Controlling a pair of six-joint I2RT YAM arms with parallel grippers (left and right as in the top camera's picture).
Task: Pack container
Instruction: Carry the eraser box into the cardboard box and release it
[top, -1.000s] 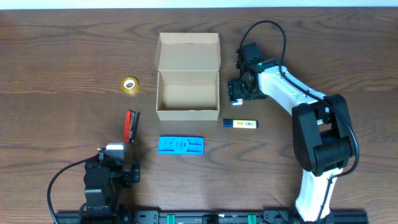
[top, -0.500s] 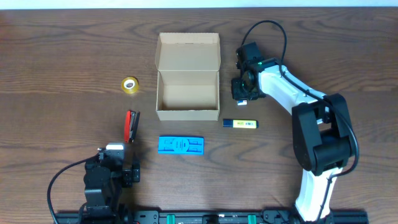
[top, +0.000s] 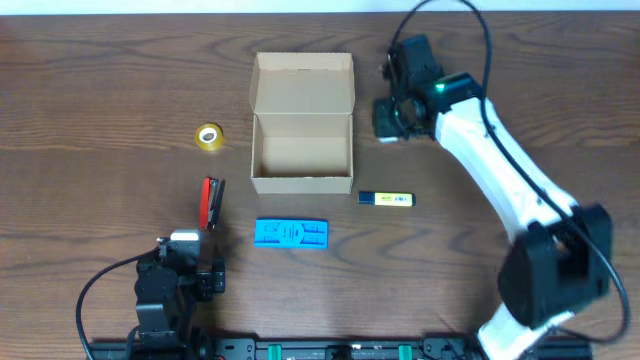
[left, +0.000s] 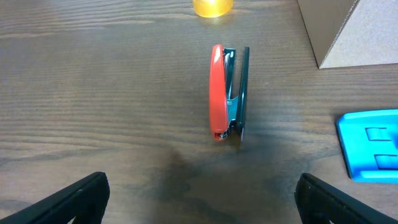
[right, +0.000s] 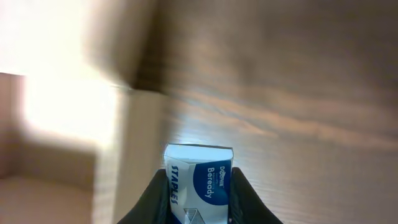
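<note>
The container, a tan cardboard box (top: 302, 150) with its flap lid open toward the far side, stands at the table's middle; its inside looks empty. My right gripper (top: 392, 118) hovers just right of the box and is shut on a small blue-and-white staples box (right: 200, 182). The container's wall shows blurred at the left of the right wrist view (right: 68, 155). My left gripper (left: 202, 190) is open and empty, low at the near left, in front of a red stapler (left: 227, 93).
A yellow tape roll (top: 208, 137) lies left of the container. The red stapler (top: 213, 203) and a flat blue packet (top: 291, 233) lie in front of it. A yellow-and-blue stick (top: 385, 199) lies at its front right corner.
My right arm has risen and moved toward the far side with the staples box in its jaws. The left arm has not moved.
</note>
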